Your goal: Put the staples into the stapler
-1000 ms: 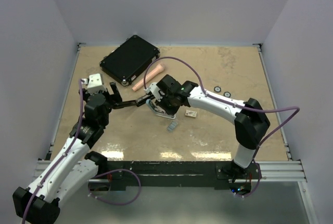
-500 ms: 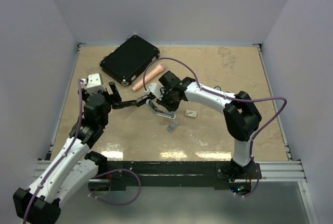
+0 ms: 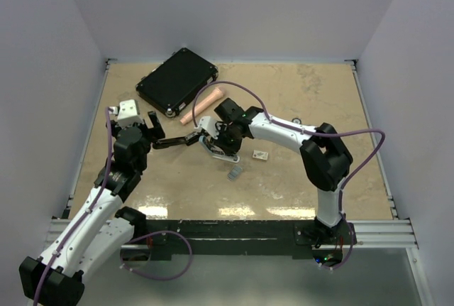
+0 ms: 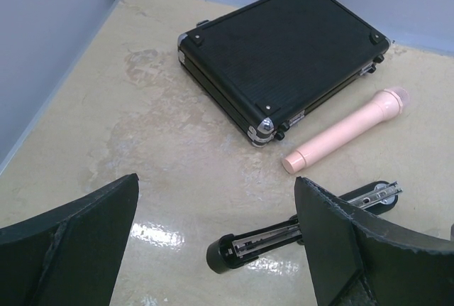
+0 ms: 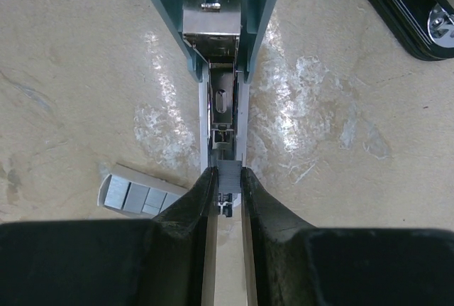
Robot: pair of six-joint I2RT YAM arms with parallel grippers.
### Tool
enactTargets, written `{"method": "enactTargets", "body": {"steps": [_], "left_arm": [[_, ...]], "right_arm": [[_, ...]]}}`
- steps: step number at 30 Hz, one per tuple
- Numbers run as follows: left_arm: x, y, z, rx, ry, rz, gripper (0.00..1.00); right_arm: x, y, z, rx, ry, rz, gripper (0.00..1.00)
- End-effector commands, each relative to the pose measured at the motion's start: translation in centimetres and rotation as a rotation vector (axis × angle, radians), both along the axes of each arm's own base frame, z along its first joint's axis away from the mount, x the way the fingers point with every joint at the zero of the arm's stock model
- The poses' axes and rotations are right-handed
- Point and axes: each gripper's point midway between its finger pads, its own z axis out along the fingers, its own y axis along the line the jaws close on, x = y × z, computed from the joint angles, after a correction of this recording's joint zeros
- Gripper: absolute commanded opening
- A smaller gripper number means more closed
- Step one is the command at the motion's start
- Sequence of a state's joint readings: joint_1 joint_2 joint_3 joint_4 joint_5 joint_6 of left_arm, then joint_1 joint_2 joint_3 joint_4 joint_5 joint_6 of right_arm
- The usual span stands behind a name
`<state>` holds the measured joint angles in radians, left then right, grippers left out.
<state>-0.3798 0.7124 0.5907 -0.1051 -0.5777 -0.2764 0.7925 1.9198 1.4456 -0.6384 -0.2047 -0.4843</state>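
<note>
Right gripper (image 5: 227,179): closed, its fingertips pinching the staples (image 5: 228,172), a short ribbed grey strip.
Staples: held between the right fingertips, directly over the near end of the stapler's open magazine channel; whether the strip touched the rail could not be told.
Stapler (image 5: 213,8): teal-grey cover swung open at the end away from the wrist camera; bare metal rail ran from it toward the fingers; it lay on the table (image 3: 298,93), near the middle.
Left gripper (image 4: 213,249): jaws spread wide and holding nothing, high over the left part of the table.
Black stapler (image 4: 284,229): opened out flat on the table, its rounded end between the left fingers, its middle passing behind one finger; the fingers were well above it.
Grey segmented block (image 5: 138,192): on the table just beside the rail, apart from it.
Black case (image 4: 284,50): closed, at the far left of the table.
Pink microphone (image 4: 347,130): lying between the case and the black stapler.
Black rings (image 3: 303,126): two, right of centre, well apart from both staplers.
</note>
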Motion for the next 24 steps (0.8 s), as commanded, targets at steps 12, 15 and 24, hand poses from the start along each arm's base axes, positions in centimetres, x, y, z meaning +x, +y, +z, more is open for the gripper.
{"method": "enactTargets", "body": {"steps": [12, 15, 24], "left_arm": [[0.5, 0.0, 1.1, -0.015, -0.045, -0.004, 0.95], [0.5, 0.1, 1.2, -0.014, -0.046, -0.003, 0.95], [0.6, 0.1, 1.2, -0.014, -0.046, -0.003, 0.95]], "right_arm": [[0.4, 1.6, 0.6, 0.062, -0.016, 0.047, 0.09], [0.5, 1.5, 0.5, 0.057, -0.024, 0.044, 0.09], [0.3, 1.1, -0.2, 0.037, -0.014, 0.047, 0.09]]}}
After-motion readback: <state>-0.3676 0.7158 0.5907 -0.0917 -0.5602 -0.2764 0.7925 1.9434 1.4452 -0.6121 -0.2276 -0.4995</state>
